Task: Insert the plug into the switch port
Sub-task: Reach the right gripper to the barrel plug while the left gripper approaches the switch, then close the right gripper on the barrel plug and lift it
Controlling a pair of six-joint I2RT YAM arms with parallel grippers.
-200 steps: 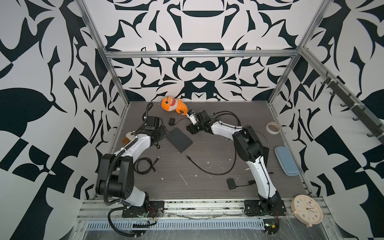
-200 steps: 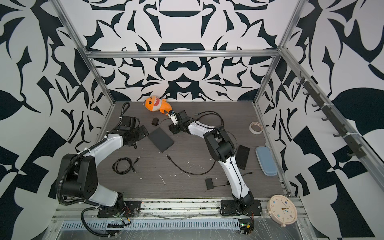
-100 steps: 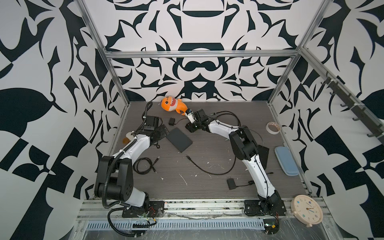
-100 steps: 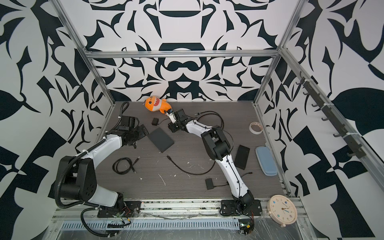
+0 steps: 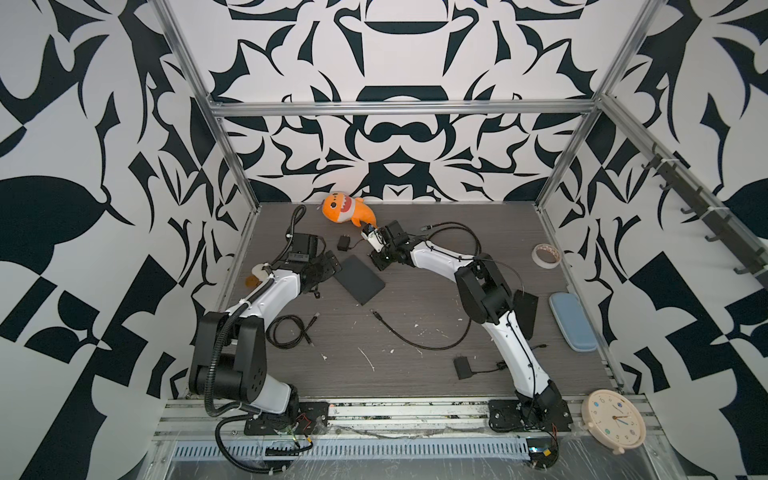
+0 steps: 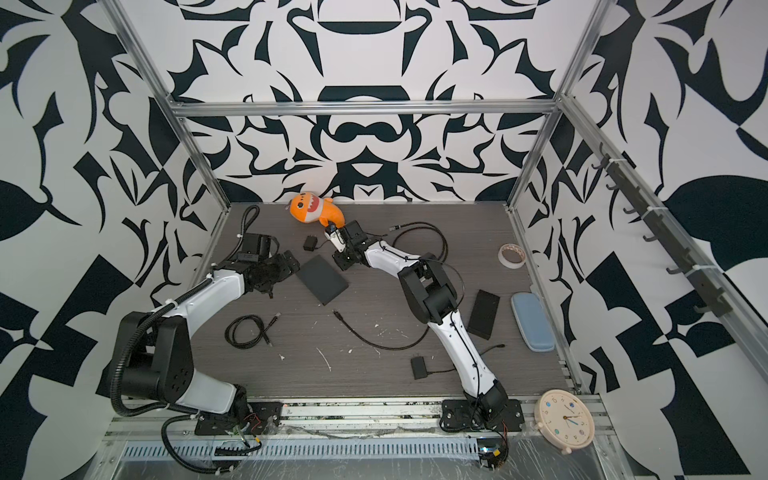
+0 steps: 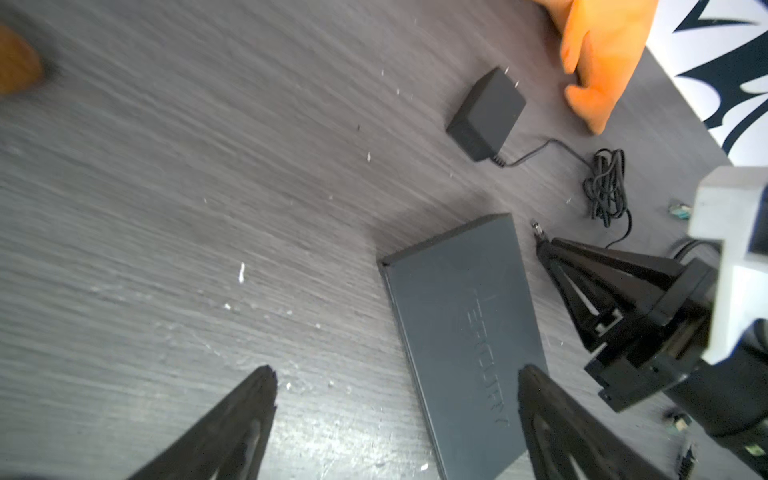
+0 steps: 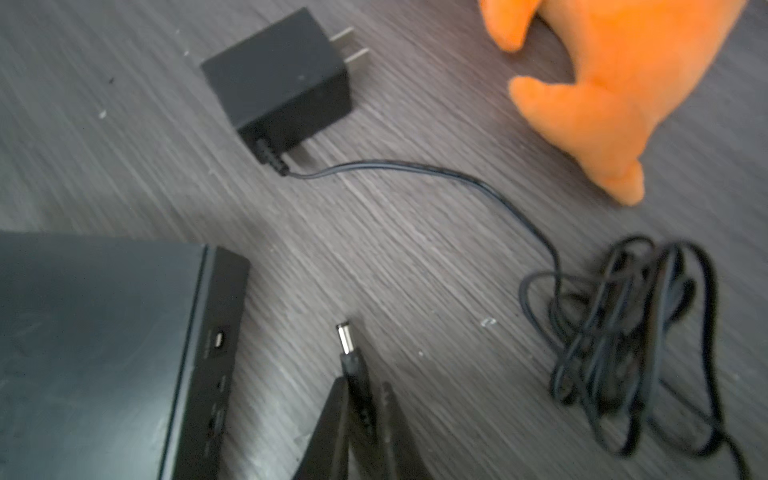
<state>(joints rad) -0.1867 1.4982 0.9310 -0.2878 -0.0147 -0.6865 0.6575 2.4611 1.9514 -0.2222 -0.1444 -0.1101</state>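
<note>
The switch (image 5: 359,284) (image 6: 322,279) is a flat dark box lying between my two arms. Its side face with a small port (image 8: 219,340) shows in the right wrist view. My right gripper (image 8: 365,384) (image 5: 380,262) is shut on the black barrel plug (image 8: 347,340), whose metal tip sticks out past the fingertips, a short way from that face. The plug's thin cord runs through a tangled bundle (image 8: 615,332) to a black wall adapter (image 8: 278,95). My left gripper (image 7: 398,376) (image 5: 328,266) stands open at the switch's (image 7: 461,328) other end, holding nothing.
An orange plush shark (image 5: 347,208) lies at the back wall, close to the adapter. A coiled black cable (image 5: 289,330), a long loose cable (image 5: 415,336) and a second adapter (image 5: 462,368) lie nearer the front. At the right are a tape roll (image 5: 546,256), a blue case (image 5: 572,322) and a clock (image 5: 613,419).
My right gripper has closed on the plug beside the switch's far corner. The left arm has barely moved and its gripper stays open.
</note>
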